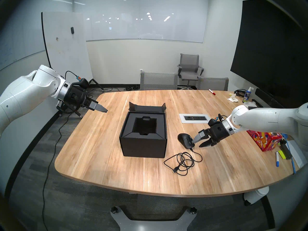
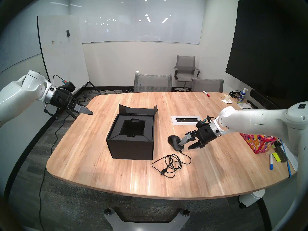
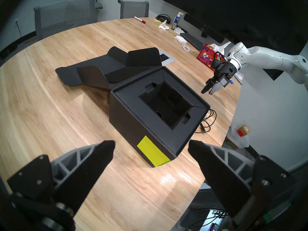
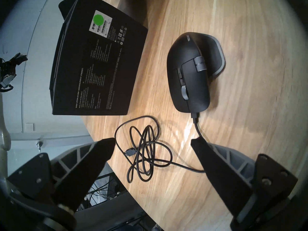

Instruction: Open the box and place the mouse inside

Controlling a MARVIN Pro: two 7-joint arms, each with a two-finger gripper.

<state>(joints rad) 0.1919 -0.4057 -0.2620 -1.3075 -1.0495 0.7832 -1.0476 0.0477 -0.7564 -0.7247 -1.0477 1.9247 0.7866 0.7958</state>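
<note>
The black box (image 1: 143, 145) (image 2: 131, 149) (image 3: 133, 125) (image 4: 96, 67) stands mid-table with its lid flap (image 1: 147, 107) folded back and the dark foam cavity exposed. A yellow-green sticky note (image 3: 151, 152) is on its side wall. To its right, the black mouse (image 1: 184, 139) (image 2: 173, 140) (image 4: 188, 75) lies on the table, its coiled cable (image 1: 183, 160) (image 4: 146, 150) in front. My right gripper (image 1: 197, 144) (image 2: 185, 147) (image 4: 152, 140) (image 3: 206, 92) is open just right of the mouse and holds nothing. My left gripper (image 1: 104, 111) (image 2: 85, 114) (image 3: 151, 142) hovers open and empty at the table's left edge.
A red floral tissue box (image 1: 266, 140), markers and papers crowd the right edge. A power outlet panel (image 1: 194, 118) is set into the table behind the mouse. A red marker (image 1: 212, 92) and a spray bottle (image 1: 247, 94) sit far right. Chairs (image 1: 158, 80) stand behind.
</note>
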